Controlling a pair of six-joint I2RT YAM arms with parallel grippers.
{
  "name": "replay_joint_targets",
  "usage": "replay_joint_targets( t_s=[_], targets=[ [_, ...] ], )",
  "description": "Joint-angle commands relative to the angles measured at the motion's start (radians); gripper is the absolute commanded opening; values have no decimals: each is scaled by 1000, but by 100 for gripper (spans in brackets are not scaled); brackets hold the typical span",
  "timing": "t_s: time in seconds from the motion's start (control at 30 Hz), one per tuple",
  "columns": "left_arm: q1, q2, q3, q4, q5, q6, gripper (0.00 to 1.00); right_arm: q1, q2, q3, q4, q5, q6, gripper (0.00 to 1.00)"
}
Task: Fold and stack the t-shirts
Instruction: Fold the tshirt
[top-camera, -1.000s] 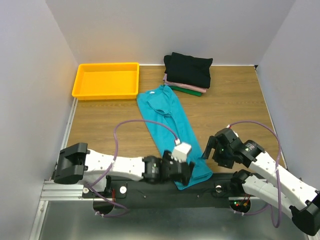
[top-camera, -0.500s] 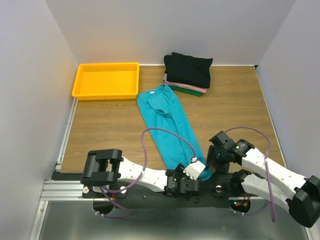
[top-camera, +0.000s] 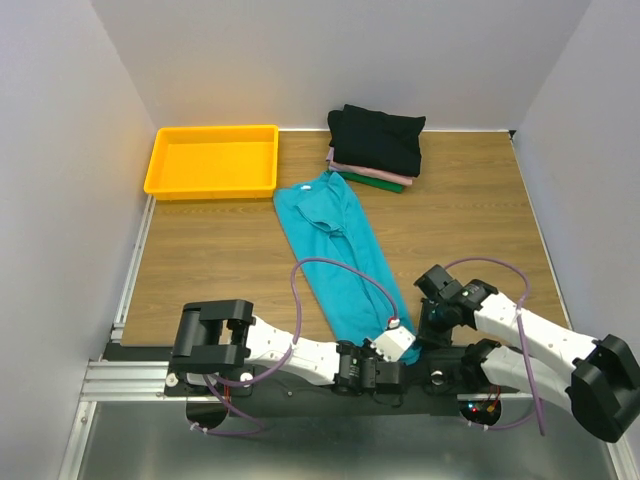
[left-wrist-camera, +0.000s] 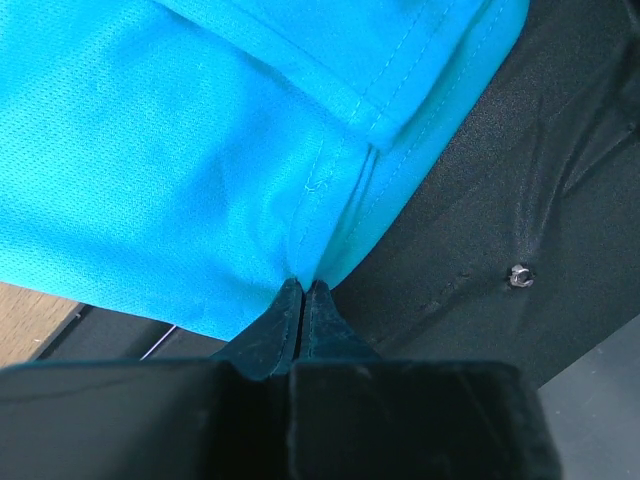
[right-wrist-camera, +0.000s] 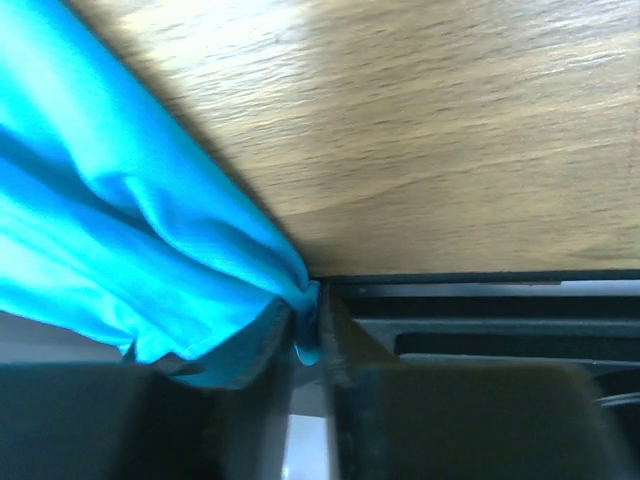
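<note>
Hem of one teal t-shirt is clamped by left gripper and right gripper; three folded t-shirts stacked.

left pincer tips pressed together on teal t-shirt hem, cloth spread past wooden tabletop edge over black plate, small screw in plate

Bright even light; wrist views' near edges blurred.
</note>
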Motion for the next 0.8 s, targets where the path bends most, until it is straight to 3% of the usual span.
replay_joint_targets(
  t_s=[0.0, 0.23, 0.33, 0.53, 0.77],
  targets=[
    [-3, -26, 6, -31, -39, -11, 0, 3, -36, 66, 37, 28, -26, 15],
    [40, -144, -10, -34, -88, -26, 0, 3, -33, 194, 91, 100, -52, 8],
    [121, -187, -31, -31, -76, -20, 0, 3, -35, 180, 237, 114, -32, 7],
    [262, -266, -71, -19, -77, 17, 0, 4, 31, 271, 371, 284, -25, 6],
    [400, -325, -86, -22, -143, 14, 0, 3, 201, 356, 573, 336, -37, 7]
  ],
)
